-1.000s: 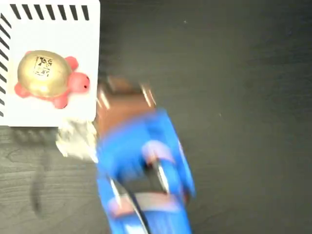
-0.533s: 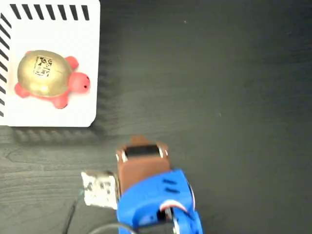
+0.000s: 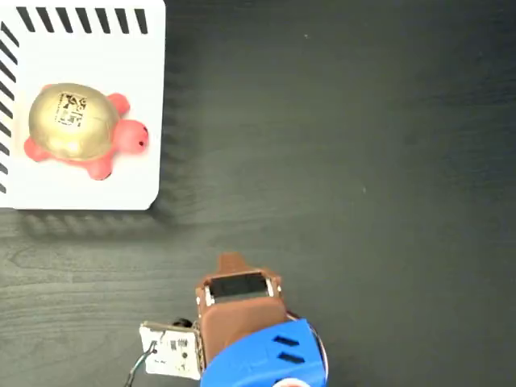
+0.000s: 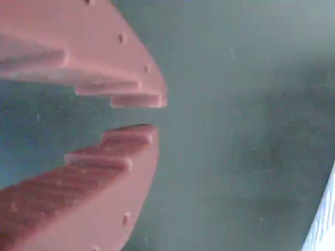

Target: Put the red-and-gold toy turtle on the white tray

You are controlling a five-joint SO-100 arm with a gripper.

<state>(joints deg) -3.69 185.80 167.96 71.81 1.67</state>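
Turtle (image 3: 79, 129), the red-and-gold toy turtle, sits on the white tray (image 3: 121, 64) at upper left of the fixed view (head pointing right). The gripper (image 4: 149, 114) is well apart over the dark table (image 3: 363, 161), its jaws slightly parted and empty

The white tray (image 3: 89, 189) runs off the fixed view's left and top edges; the arm (image 3: 258, 359) off the bottom.

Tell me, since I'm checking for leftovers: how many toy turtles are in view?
1: the red-and-gold toy turtle sits on the white tray, top left in the fixed view.
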